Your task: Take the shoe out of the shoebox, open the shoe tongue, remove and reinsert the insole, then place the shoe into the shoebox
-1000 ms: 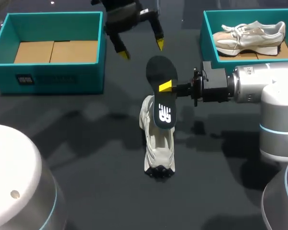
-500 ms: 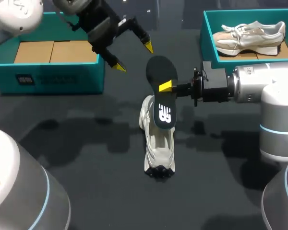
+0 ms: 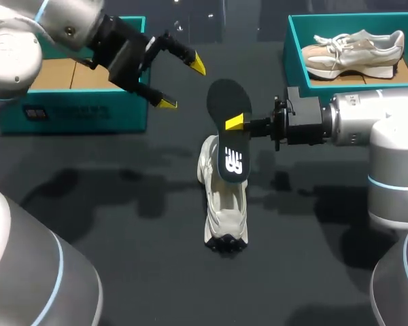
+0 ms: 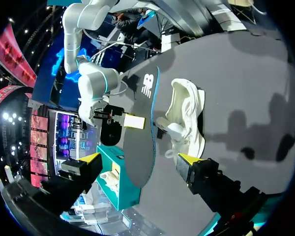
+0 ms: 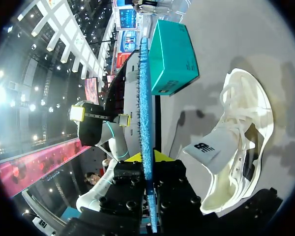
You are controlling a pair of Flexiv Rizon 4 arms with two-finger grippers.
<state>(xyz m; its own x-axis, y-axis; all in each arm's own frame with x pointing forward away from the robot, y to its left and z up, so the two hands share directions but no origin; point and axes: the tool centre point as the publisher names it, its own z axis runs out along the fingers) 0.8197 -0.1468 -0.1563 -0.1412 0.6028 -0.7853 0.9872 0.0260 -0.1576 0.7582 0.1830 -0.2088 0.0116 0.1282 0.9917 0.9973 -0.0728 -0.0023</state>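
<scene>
- Progress: shoe (image 3: 224, 207) is out on the table (image 3: 122, 224), tongue looks pulled open, insole (image 3: 226, 102) removed; reinserting and boxing not yet done
- Right gripper (image 3: 235, 123): fingers clamped on the insole's edge, holding it upright; shoe just below them
- Left gripper (image 3: 182, 83): fingers spread wide, empty; insole ahead of them, apart
- Clearance: open table around the shoe; empty shoebox (image 3: 81, 112) wall close behind the left fingers, second box (image 3: 290, 51) beyond the right wrist

The head camera looks down on the table (image 3: 122, 224) from above and behind. The left wrist camera faces the broad side of the insole (image 4: 140, 157) from some way off. The right wrist camera sees it edge-on, very near. All three views share the white shoe (image 3: 224, 217).
</scene>
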